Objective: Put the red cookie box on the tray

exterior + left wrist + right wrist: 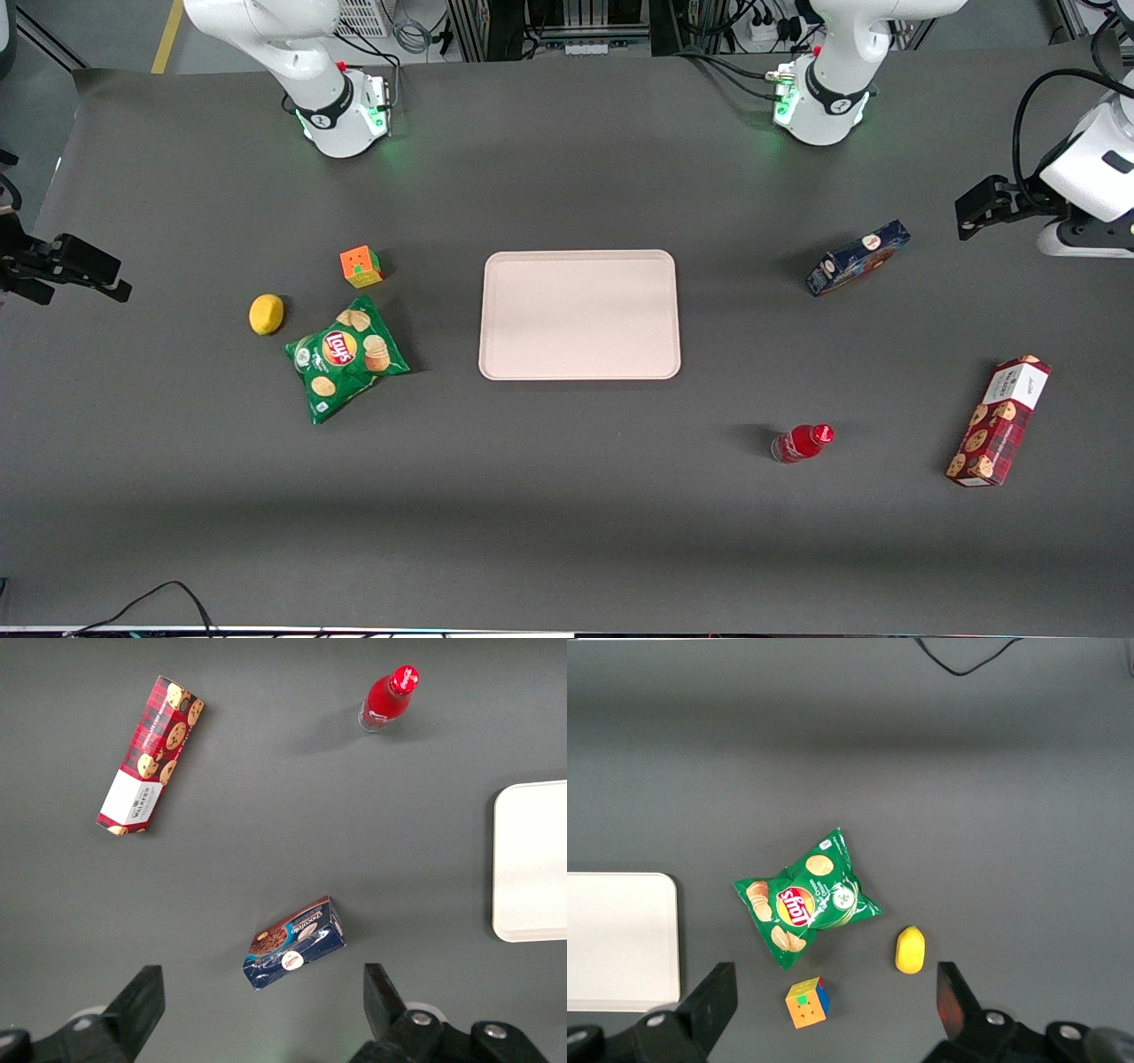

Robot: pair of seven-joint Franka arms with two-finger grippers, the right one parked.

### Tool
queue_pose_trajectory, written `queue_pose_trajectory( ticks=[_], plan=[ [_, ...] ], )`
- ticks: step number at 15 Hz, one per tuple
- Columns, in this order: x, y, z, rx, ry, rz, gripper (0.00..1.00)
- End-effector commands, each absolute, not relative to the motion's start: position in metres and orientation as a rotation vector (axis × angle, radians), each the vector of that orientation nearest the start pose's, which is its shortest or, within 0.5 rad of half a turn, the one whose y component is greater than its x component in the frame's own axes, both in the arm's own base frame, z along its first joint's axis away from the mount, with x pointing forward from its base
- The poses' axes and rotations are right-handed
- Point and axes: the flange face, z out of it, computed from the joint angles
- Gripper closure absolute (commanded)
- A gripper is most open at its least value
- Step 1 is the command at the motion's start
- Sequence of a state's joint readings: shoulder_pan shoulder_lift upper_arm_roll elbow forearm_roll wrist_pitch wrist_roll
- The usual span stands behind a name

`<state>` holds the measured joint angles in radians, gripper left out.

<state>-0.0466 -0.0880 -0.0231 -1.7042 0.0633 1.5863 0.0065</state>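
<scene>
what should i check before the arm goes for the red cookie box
1. Gripper open and holding nothing: ok, fingers spread wide in the left wrist view.
2. Red cookie box lying flat and free of neighbours: ok, nothing touches it.
3. Gripper over the box: not ok, it hangs at the working arm's end of the table, farther from the front camera than the box.
4. Right target: ok, the dark blue cookie box and red bottle lie apart from it.
5. Tray free to receive: ok, nothing lies on it.
6. Bottle in the carry path to the tray: cannot tell, depends on the route.
</scene>
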Motion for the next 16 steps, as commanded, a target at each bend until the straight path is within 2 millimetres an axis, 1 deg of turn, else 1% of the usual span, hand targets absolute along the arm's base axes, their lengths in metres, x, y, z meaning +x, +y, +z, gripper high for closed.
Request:
queue_pose_trajectory(
  ticks=[1, 7, 8, 10, 11, 13, 14, 16],
  plan=[
    [0.524, -0.033, 0.612, -3.066, 0.132, 0.051, 0.00],
    [0.527, -0.034, 0.611, -3.067, 0.133, 0.034, 0.00],
    [0.530, -0.032, 0.608, -3.067, 0.140, 0.039, 0.00],
    [0.539, -0.021, 0.597, -3.068, 0.140, 0.049, 0.00],
    [0.544, -0.011, 0.592, -3.065, 0.193, 0.046, 0.00],
    [0.561, 0.027, 0.577, -3.057, 0.312, 0.005, 0.00],
    [0.566, 0.050, 0.569, -3.052, 0.345, -0.004, 0.00],
    [0.579, 0.096, 0.543, -3.035, 0.418, -0.002, 0.00]
  ],
)
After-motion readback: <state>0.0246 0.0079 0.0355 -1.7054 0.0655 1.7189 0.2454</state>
